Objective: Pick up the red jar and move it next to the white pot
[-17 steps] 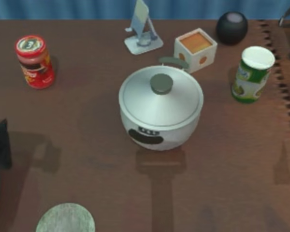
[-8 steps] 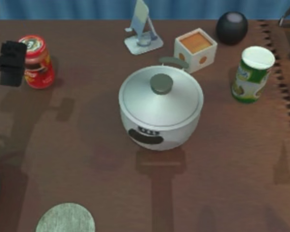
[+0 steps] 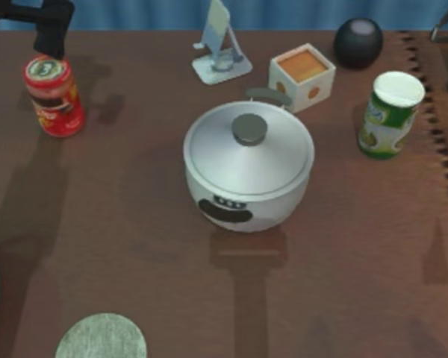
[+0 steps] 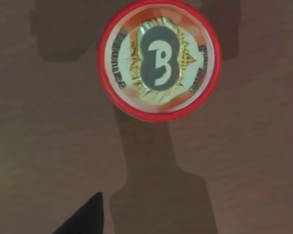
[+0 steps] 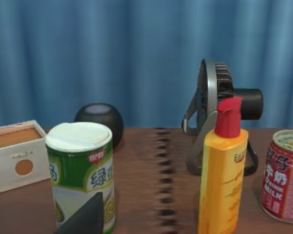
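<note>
A green jar (image 5: 81,170) stands near a yellow bottle (image 5: 222,181) and a fan (image 5: 219,105).

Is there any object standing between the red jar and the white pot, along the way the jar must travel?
Nothing visible does. In the top view only bare table lies between the red jar and the white pot. The left gripper hangs above the jar.

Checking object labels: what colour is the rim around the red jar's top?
Red, ringing the red jar's top; clearest in the left wrist view.
</note>
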